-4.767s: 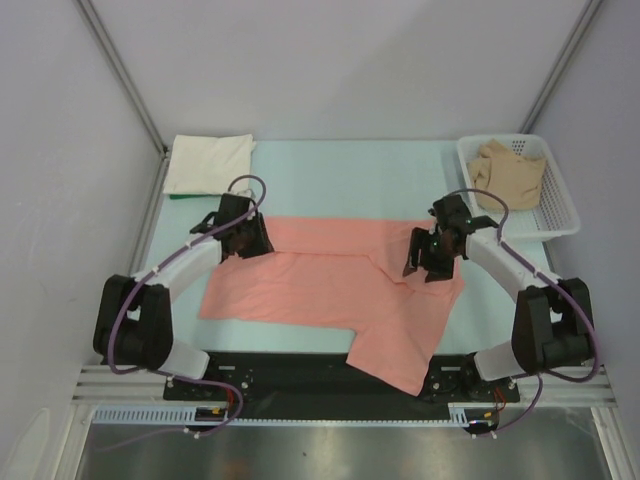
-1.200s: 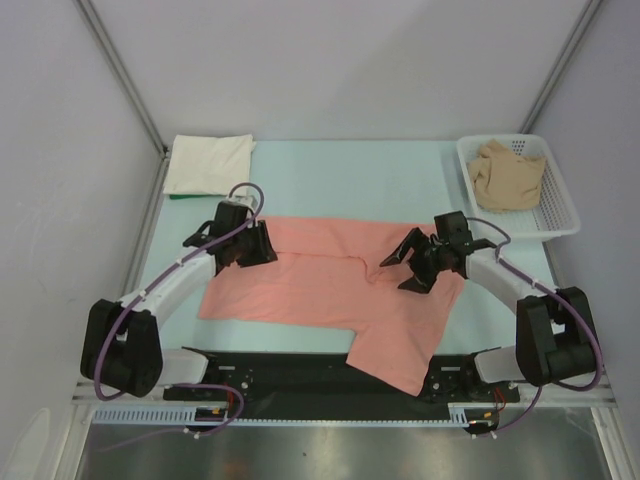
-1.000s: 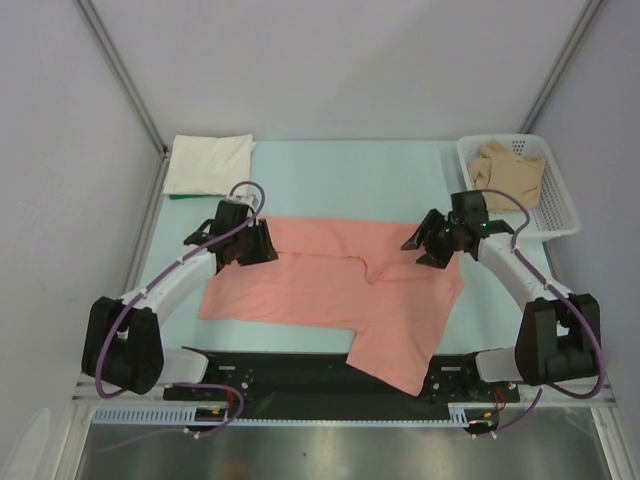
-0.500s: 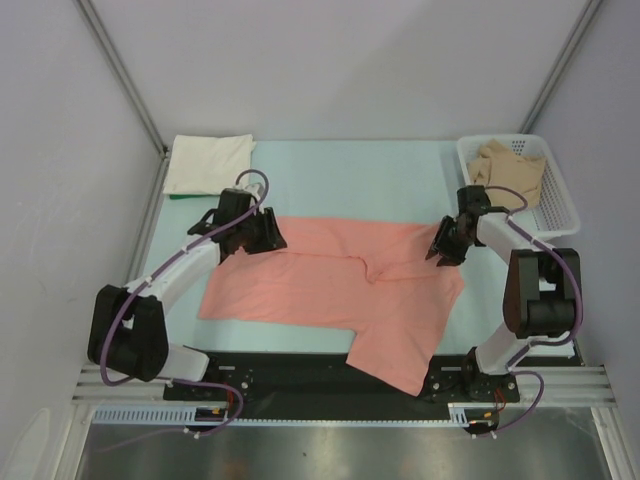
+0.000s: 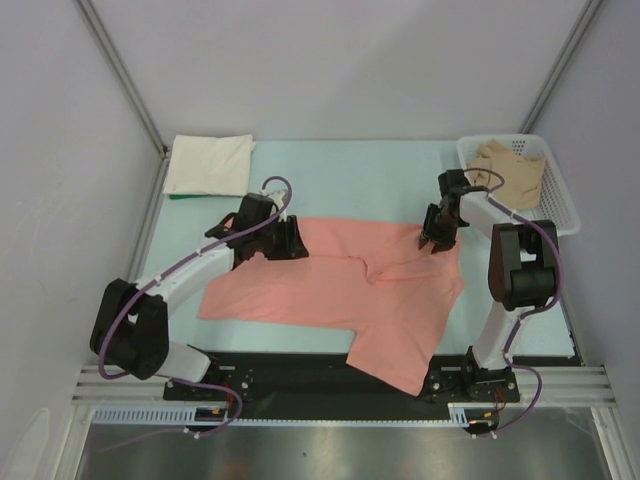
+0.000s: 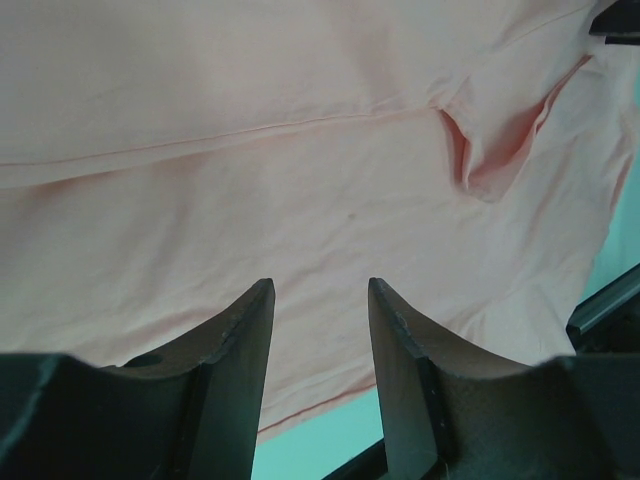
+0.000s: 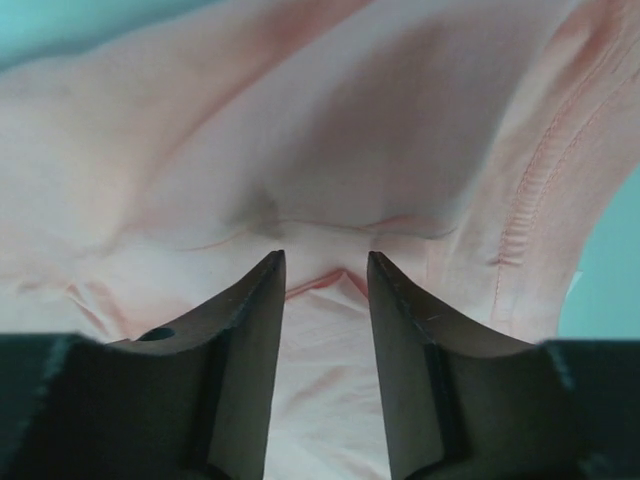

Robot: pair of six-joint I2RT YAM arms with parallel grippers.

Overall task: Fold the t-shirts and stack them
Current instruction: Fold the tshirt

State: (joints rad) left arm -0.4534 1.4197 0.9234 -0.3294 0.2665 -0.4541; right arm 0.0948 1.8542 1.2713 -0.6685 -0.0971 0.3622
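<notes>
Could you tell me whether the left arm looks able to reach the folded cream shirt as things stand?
Probably yes. The left gripper hovers over the far left corner of the salmon shirt with its jaws apart, and the cream shirt lies just beyond, with only bare table between.

No text, label, brand, number or sign can be read in any view. The salmon-pink t-shirt (image 5: 340,290), the far-left cream-white t-shirt (image 5: 208,165), the tan-beige t-shirt (image 5: 510,170) and its far-right basket (image 5: 563,200) show plain surfaces.
</notes>
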